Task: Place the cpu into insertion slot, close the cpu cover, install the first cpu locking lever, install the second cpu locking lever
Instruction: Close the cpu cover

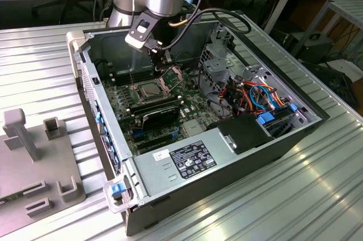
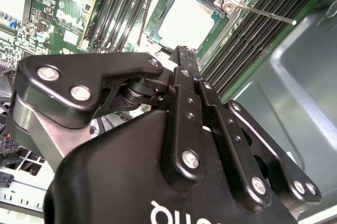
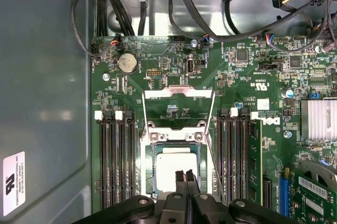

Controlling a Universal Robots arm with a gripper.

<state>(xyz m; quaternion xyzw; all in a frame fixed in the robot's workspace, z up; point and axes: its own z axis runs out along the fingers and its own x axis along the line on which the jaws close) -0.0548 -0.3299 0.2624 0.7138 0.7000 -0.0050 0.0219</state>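
Note:
The cpu (image 3: 174, 168), a flat silver-grey square, lies in the insertion slot (image 3: 150, 171) on the green board; it is also seen in the exterior view (image 1: 148, 89) and the second wrist view (image 2: 187, 21). The cpu cover (image 3: 178, 91) is swung open away from the slot, and green board shows through its window. A thin locking lever (image 2: 263, 12) sticks out unlatched beside the socket. My gripper (image 3: 185, 176) hovers just above the chip's near edge, fingers shut together with nothing between them. In the exterior view the gripper (image 1: 160, 66) hangs inside the case over the socket.
Black memory slots (image 3: 116, 161) flank the socket on both sides. A finned heatsink (image 3: 318, 119) and cable bundles (image 3: 200, 8) lie nearby. The case walls, the power supply (image 1: 187, 159) and a drive cage (image 1: 227, 59) hem the board in. A grey fixture (image 1: 34, 161) sits at the exterior view's left.

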